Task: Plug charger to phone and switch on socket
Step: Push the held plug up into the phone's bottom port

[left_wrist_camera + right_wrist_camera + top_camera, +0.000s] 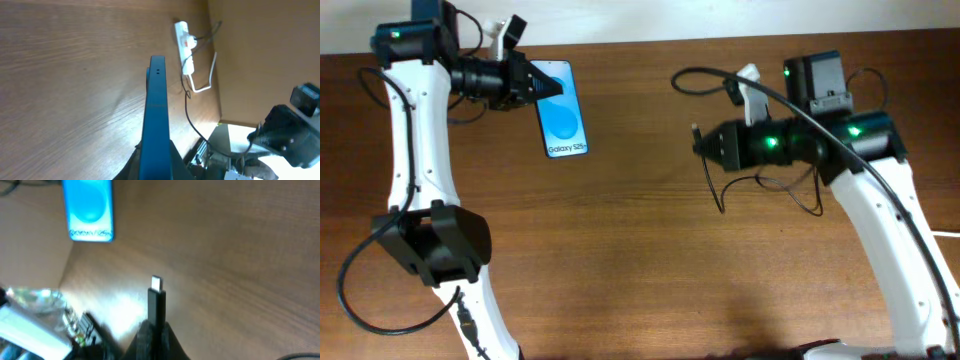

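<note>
My left gripper (533, 84) is shut on the top end of the phone (564, 120), whose blue screen reads "Galaxy S25". In the left wrist view the phone (154, 115) shows edge-on between the jaws (155, 167). My right gripper (704, 146) is shut on the charger's black connector (695, 131). In the right wrist view the connector (156, 300) sticks out of the jaws (152, 337), its tip toward the distant phone (89, 211). The black cable (802, 198) loops under the right arm. The socket (183, 41) lies far off with its white adapter (188, 65); it is hidden overhead.
The brown wooden table (640, 260) carries both arms. The socket's thick white cord (206, 80) bends beside the strip near the table's far edge. The left arm's base (430, 240) stands at the front left. A wide gap of table separates phone and connector.
</note>
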Tool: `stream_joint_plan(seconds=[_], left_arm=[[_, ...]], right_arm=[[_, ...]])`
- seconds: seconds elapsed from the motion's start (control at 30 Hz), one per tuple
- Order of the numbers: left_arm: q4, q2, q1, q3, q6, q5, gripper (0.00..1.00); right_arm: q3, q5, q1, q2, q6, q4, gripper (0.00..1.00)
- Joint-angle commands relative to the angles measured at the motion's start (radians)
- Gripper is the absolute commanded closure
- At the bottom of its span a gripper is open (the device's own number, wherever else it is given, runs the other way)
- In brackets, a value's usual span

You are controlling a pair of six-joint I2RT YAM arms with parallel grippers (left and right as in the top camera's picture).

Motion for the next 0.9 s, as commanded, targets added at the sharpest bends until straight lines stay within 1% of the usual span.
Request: stream_joint_plan(seconds=[0.0,0.03,0.1,0.17,0.2,0.33,0.37,0.43,0.5,0.63,0.7,0.87], left_arm=[[-0.006,-0.011,-0.054,0.018,0.089,0.109,1.0],[0.004,-0.011,-0.078,0.018,0.096,0.163,1.0],[0.037,-0.011,-0.095,0.018,0.096,0.259,1.0],[0.078,-0.011,-0.094,0.018,0.095,0.351,1.0],[0.09,-0.011,-0.094,0.018,0.095,0.382,1.0],[0.142,-0.011,-0.084,0.018,0.095,0.51,1.0],[0.164,-0.011,-0.082,0.018,0.071,0.531,1.0],[0.194,-0.011,-0.079,0.018,-0.018,0.53,1.0],[0.201,-0.011,-0.078,0.018,-0.063,0.53,1.0],[0.208,-0.011,-0.078,0.018,-0.124,0.53,1.0],[0.208,-0.011,-0.078,0.018,-0.125,0.53,1.0],[0.208,-0.011,-0.079,0.018,-0.158,0.531,1.0]], right_arm=[[-0.06,-0.122,0.036,-0.059,-0.104,-0.021,0.96],[-0.135,-0.146,0.081,-0.064,-0.082,0.047,0.96],[-0.249,-0.157,0.138,-0.064,0.043,0.224,0.95],[-0.388,-0.152,0.216,-0.066,0.201,0.525,0.95],[-0.426,-0.151,0.249,-0.066,0.251,0.642,0.95],[-0.435,-0.11,0.29,-0.072,0.364,0.815,0.95],[-0.435,-0.1,0.296,-0.074,0.38,0.865,0.96],[-0.434,-0.075,0.306,-0.073,0.381,0.905,0.96],[-0.434,-0.035,0.311,-0.073,0.399,0.922,0.96],[-0.433,-0.033,0.311,-0.072,0.427,0.99,0.96],[-0.433,-0.032,0.311,-0.072,0.449,1.019,0.96],[-0.433,-0.029,0.31,-0.071,0.456,1.019,0.96]])
